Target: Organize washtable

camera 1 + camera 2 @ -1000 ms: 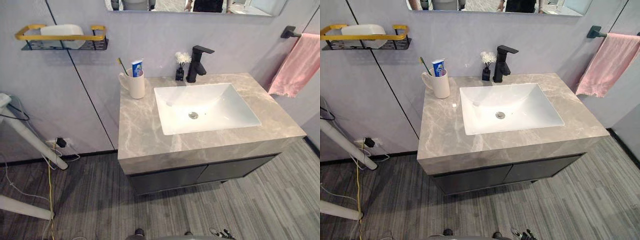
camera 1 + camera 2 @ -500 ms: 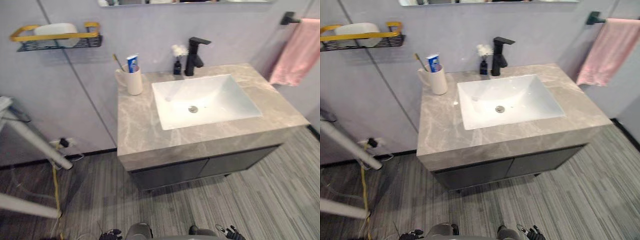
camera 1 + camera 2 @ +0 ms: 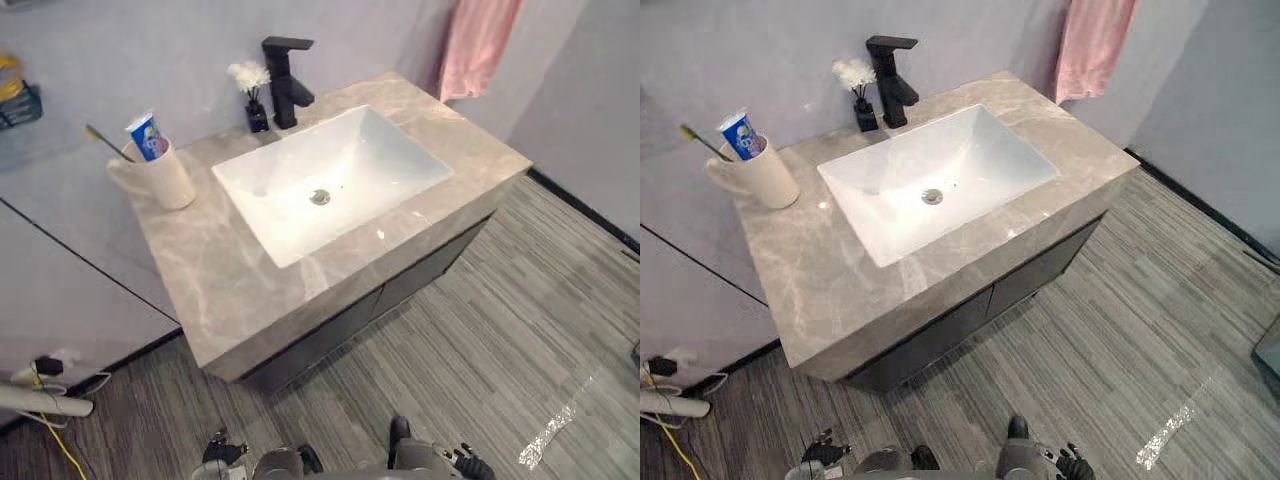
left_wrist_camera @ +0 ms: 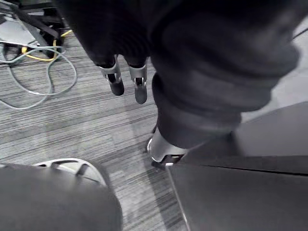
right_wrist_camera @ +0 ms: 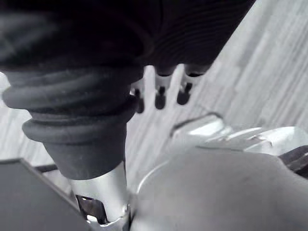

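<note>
the cup with toothbrush and toothpaste stands at the back left corner of the washtable, well apart from both hands. the left hand and the right hand hang above the floor, fingers loose, holding nothing. the eye views show the sink and the tap.

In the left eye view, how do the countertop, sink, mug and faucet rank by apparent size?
Largest first:
grey marble countertop
white sink
cream mug and black faucet, which look about alike; not ranking those.
</note>
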